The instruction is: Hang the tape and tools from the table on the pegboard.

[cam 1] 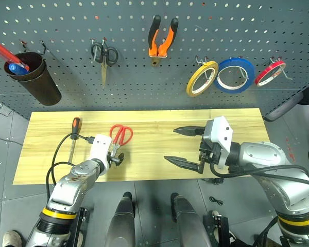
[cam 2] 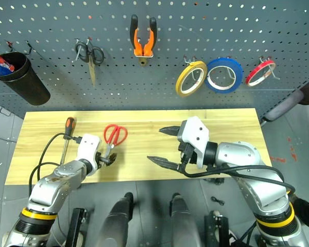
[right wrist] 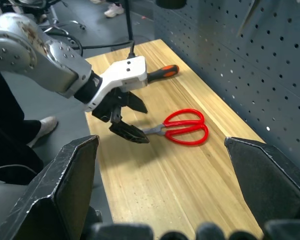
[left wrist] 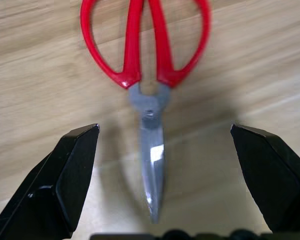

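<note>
Straddling the red-handled scissors [left wrist: 151, 95] near the table's [cam 1: 159, 172] front-left edge, the left gripper [left wrist: 164, 150] is hanging spread wide — it should be closing squarely across the blades, near the pivot.

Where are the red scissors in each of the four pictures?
Left eye view: the red scissors lie on the table, handles toward the pegboard, just ahead of the left gripper.
Right eye view: same spot, right of the screwdriver.
Left wrist view: centre, blades pointing in between the two open fingers.
Right wrist view: middle of the picture, beside the left gripper.
Shared landmark: the light wooden table.
</note>
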